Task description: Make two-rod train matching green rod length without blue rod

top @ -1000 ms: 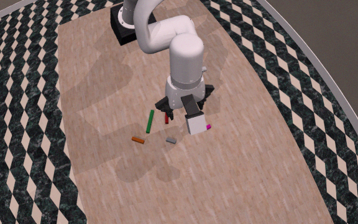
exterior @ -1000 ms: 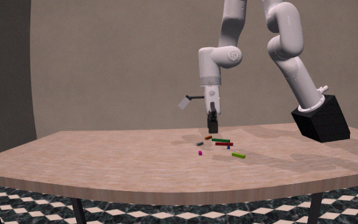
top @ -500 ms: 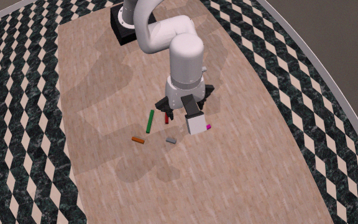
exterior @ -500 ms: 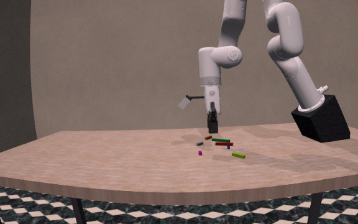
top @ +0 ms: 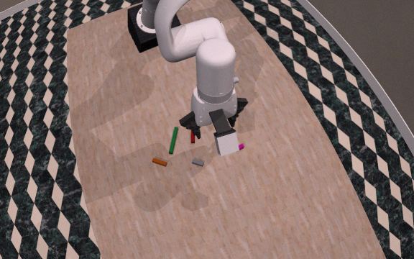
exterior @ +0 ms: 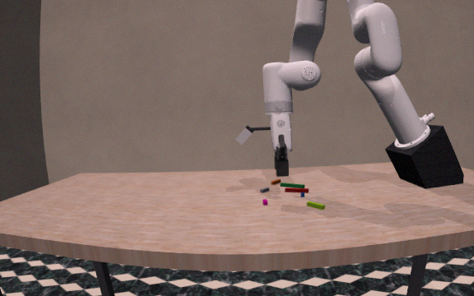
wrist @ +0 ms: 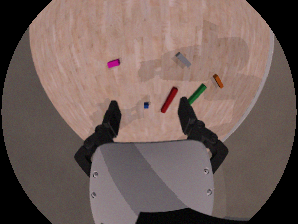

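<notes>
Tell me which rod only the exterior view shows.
The lime rod: of all the rods, it alone appears in neither the top nor the wrist view.
</notes>
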Robot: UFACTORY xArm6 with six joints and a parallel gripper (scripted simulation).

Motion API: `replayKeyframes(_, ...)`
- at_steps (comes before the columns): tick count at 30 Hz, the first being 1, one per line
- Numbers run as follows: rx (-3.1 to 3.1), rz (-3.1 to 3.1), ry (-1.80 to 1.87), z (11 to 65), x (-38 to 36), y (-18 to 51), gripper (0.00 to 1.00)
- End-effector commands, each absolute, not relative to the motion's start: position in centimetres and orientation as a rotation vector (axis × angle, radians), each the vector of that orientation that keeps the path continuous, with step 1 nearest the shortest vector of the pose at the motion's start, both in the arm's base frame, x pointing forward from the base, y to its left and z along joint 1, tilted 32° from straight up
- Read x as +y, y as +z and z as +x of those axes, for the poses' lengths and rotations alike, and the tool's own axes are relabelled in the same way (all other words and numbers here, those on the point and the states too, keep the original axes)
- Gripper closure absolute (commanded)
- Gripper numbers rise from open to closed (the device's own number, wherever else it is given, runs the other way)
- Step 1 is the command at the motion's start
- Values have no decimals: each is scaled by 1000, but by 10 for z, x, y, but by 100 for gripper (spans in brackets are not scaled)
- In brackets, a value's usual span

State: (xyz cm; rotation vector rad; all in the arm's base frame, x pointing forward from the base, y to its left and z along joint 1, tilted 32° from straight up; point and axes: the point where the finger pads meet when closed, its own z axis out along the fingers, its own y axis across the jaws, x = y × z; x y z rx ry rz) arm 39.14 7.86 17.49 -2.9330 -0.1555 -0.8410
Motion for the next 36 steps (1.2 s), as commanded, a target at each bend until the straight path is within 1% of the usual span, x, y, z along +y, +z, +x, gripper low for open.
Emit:
replayKeyframes(1,-156,-2931,-845,392,79,176,0)
replayKeyframes(17,-234,-2940,-852,391,79,176,0)
replayKeyframes(25,-614,-2952,-877,389,82,175,0)
replayKeyframes(27,-614,-2952,-877,389,82,175,0)
replayKeyframes(36,-1102,-2900,-891,385,86,173,0)
